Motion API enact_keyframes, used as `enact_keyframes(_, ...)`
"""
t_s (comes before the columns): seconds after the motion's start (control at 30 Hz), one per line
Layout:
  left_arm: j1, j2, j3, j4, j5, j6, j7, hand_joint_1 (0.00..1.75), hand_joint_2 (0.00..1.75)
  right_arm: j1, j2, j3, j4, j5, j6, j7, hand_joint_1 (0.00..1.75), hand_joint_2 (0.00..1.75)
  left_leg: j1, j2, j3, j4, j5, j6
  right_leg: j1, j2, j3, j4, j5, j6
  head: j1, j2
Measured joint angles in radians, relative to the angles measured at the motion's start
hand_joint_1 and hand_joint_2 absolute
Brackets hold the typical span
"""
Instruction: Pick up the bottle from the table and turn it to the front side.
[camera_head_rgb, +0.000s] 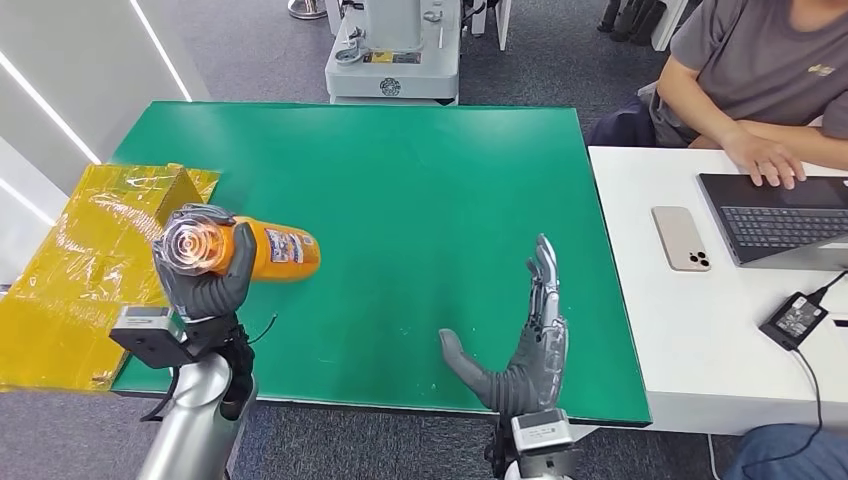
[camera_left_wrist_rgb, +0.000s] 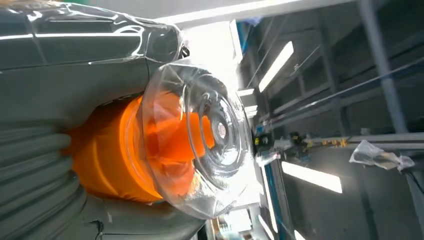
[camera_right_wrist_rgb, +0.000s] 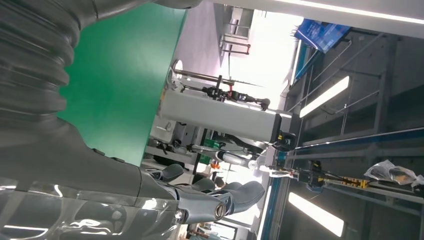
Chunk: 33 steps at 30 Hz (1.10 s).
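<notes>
Near the tabletop's (camera_head_rgb: 400, 200) left edge the left hand (camera_head_rgb: 200, 275) grips the orange bottle (camera_head_rgb: 262, 252) lying sideways, while the right hand (camera_head_rgb: 525, 345) hovers open and empty near the front edge.

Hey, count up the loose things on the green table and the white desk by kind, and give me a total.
Orange bottle, held by the left hand: 1
Yellow wrapped package: 1
Phone: 1
Laptop: 1
Black power adapter: 1
Total: 5
</notes>
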Motion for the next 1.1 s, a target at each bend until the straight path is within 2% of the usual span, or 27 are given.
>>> enact_keyframes(0.13, -0.036, 0.043, 0.007, -0.008, -0.188, 0.074, 0.053, 1.75, 1.75, 0.0, -0.002, 0.0, 0.0, 0.003, -0.001, 0.0, 0.0, 1.75, 0.0, 0.0, 0.0, 0.0, 0.001, -0.001, 0.0, 0.0, 0.0, 0.001, 0.0, 0.0, 0.0, 0.0)
enact_keyframes(0.43, -0.188, 0.207, 0.053, 0.039, -0.545, 0.213, 0.155, 1.75, 1.75, 0.001, -0.008, 0.004, 0.0, -0.006, 0.009, -0.005, 0.0, 1.75, 0.001, 0.0, 0.001, 0.0, 0.001, -0.002, 0.001, 0.001, 0.0, 0.001, 0.0, -0.001, 0.0, 0.0)
enact_keyframes(0.57, -0.285, 0.293, 0.055, 0.149, -0.822, 0.249, 0.266, 1.75, 1.75, 0.001, -0.008, 0.013, 0.003, -0.017, 0.006, -0.008, 0.0, 1.75, 0.001, 0.0, 0.001, 0.0, 0.001, -0.002, 0.001, 0.001, 0.0, 0.001, 0.0, -0.001, 0.0, 0.0)
enact_keyframes(0.7, -0.401, 0.376, 0.055, 0.316, -0.966, 0.268, 0.298, 1.75, 1.75, 0.001, -0.008, 0.021, 0.012, -0.031, 0.0, -0.012, 0.0, 1.75, 0.001, 0.002, 0.002, 0.0, 0.002, -0.002, 0.001, 0.002, 0.0, 0.002, 0.001, -0.002, 0.0, 0.0)
enact_keyframes(0.8, -0.458, 0.405, 0.045, 0.417, -1.071, 0.254, 0.323, 1.75, 1.75, 0.001, -0.008, 0.022, 0.016, -0.034, -0.004, -0.015, 0.0, 1.75, 0.001, 0.002, 0.002, 0.0, 0.002, -0.002, 0.001, 0.002, 0.0, 0.002, 0.001, -0.002, 0.0, 0.0)
enact_keyframes(0.9, -0.518, 0.42, 0.01, 0.541, -1.175, 0.184, 0.315, 1.75, 1.75, 0.001, -0.008, 0.022, 0.019, -0.035, -0.002, -0.02, 0.0, 1.75, 0.001, 0.001, 0.002, 0.0, 0.002, -0.002, 0.001, 0.002, 0.0, 0.001, 0.001, -0.002, 0.0, 0.0)
enact_keyframes(1.0, -0.566, 0.416, -0.039, 0.672, -1.219, 0.117, 0.303, 1.75, 1.75, 0.003, -0.008, 0.022, 0.019, -0.034, 0.007, -0.023, 0.0, 1.75, 0.001, 0.002, 0.002, 0.0, 0.002, -0.002, 0.001, 0.003, 0.0, 0.001, 0.001, -0.002, 0.0, 0.0)
enact_keyframes(1.1, -0.591, 0.403, -0.077, 0.779, -1.243, 0.089, 0.314, 1.75, 1.75, 0.008, -0.008, 0.021, 0.016, -0.031, 0.012, -0.023, 0.0, 1.75, 0.0, 0.003, 0.002, 0.0, 0.002, -0.002, 0.0, 0.003, 0.0, 0.001, 0.001, -0.001, 0.0, 0.0)
